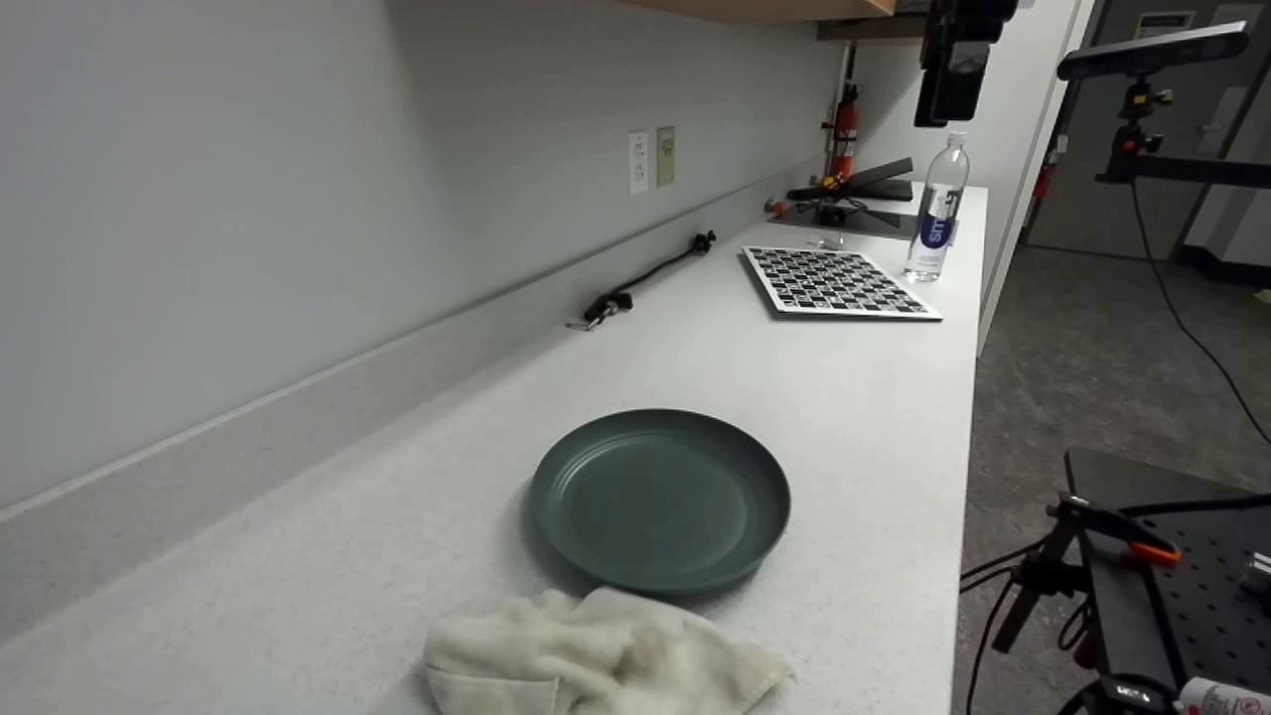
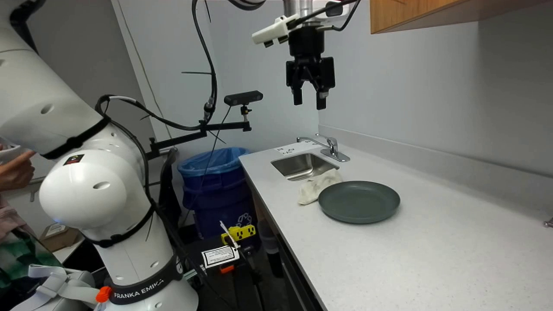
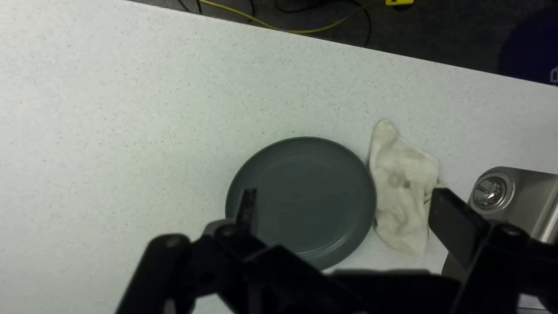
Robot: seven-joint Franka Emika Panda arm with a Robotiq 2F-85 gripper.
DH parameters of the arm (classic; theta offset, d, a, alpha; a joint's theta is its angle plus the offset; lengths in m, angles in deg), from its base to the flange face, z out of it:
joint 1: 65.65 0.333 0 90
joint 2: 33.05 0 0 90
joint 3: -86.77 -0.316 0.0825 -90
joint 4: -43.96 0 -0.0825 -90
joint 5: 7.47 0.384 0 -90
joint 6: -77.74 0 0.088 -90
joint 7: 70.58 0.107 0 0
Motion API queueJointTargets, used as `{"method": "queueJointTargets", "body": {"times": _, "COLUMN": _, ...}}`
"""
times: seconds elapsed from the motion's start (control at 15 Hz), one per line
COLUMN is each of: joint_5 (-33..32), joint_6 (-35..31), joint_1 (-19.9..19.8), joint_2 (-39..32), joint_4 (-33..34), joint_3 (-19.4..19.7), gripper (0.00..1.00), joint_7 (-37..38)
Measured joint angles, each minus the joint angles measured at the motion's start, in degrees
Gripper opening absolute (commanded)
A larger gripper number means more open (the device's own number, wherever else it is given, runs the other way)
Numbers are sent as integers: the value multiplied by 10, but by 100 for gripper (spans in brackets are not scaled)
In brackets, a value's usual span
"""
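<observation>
The counter (image 2: 389,259) spread out below the gripper (image 2: 309,105), and each view cut some of it off. The robot arm (image 2: 99,172) rose to one side of the gripper, but its top was cut off in an exterior view, so the part above the gripper was hard to follow. The sink (image 3: 527,196) was lower than the gripper, out past one finger (image 3: 455,226). That finger hid a bit of it in the wrist view, and the edge cut off more.

The gripper was up in the air, with its fingers pointing down and wide apart and just air between them.

The dark green plate (image 3: 309,187) lay flat and face up on the counter, well below the gripper. It was round, as long one way as the other. In the wrist view it showed between the two fingers, and dark gripper parts hid part of its edge.

The pale cloth (image 3: 401,187) lay in a crumpled heap just beside the plate, below the gripper, on the side toward the sink. Its long way ran across the line from finger to finger. An exterior view cut off its side by the sink.
</observation>
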Motion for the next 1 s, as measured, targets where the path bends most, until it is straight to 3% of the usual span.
{"method": "queueJointTargets", "body": {"times": 0.47, "joint_5": 1, "joint_6": 0, "joint_1": 1, "joint_2": -12, "joint_4": -1, "joint_3": -10, "gripper": 100, "joint_7": 0}}
{"method": "queueJointTargets", "body": {"times": 0.73, "joint_5": 6, "joint_6": -7, "joint_1": 14, "joint_2": -64, "joint_4": 2, "joint_3": -42, "gripper": 100, "joint_7": -6}}
{"method": "queueJointTargets", "body": {"times": 1.0, "joint_5": 7, "joint_6": -54, "joint_1": 33, "joint_2": -138, "joint_4": 19, "joint_3": -76, "gripper": 100, "joint_7": -27}}
